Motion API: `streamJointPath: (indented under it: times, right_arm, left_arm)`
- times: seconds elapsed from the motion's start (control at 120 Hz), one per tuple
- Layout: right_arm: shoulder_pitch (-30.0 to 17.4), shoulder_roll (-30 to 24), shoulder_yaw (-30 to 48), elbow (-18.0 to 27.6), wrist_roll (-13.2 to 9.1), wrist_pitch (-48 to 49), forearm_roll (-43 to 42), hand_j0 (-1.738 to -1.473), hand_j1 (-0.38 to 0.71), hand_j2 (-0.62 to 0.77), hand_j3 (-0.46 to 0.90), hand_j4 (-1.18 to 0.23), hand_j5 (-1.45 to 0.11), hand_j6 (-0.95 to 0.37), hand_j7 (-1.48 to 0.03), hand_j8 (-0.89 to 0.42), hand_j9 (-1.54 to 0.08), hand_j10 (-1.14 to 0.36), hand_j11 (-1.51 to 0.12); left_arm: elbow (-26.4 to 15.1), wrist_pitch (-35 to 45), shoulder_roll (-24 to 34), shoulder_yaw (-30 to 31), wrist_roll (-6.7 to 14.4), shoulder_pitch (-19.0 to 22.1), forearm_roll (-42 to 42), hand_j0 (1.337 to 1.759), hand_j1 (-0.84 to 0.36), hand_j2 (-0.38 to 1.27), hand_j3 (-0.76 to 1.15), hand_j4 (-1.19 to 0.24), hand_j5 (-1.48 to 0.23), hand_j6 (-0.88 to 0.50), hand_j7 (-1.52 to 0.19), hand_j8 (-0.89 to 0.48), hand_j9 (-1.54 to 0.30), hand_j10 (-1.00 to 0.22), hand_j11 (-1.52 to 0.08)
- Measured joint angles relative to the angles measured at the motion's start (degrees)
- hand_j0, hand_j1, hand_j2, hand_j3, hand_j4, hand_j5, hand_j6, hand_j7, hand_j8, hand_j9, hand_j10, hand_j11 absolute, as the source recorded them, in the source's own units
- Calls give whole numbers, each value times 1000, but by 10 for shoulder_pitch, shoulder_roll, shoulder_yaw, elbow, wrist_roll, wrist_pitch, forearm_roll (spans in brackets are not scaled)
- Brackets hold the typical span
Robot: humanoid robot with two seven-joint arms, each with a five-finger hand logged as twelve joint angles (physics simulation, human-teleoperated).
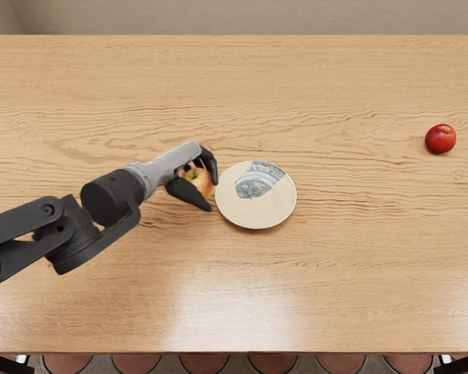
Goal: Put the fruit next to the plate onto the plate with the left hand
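A cream plate [257,204] with a blue-grey pattern near its top lies at the table's middle. Just left of its rim sits a yellow-red apple [199,180], on the wood and not on the plate. My left hand [196,180] reaches in from the lower left and wraps its dark fingers [210,163] around that apple, thumb below and fingers above, hiding much of it. A second, red apple [441,139] rests far off at the right edge of the table.
The wooden table [234,296] spans the whole view, its front edge near the bottom. My left forearm [70,226] crosses the lower left part of it.
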Motion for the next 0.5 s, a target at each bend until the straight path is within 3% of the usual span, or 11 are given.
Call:
streamJointPath:
  times: [0.358,0.5]
  right_arm:
    - [4,0,0,0,0,0,0,-1658,-349,0,0,0,0,0,0,0,0,0,0]
    - [5,0,0,0,0,0,0,-1658,-349,0,0,0,0,0,0,0,0,0,0]
  left_arm:
    - [-3,-11,-65,0,-1,-38,1,1633,-197,173,0,-883,-1102,-514,-1133,-352,-1186,-560,-1242]
    - [26,-21,-78,-2,0,-64,-10,1634,-193,162,0,-893,-1083,-544,-1118,-360,-1188,-566,-1239]
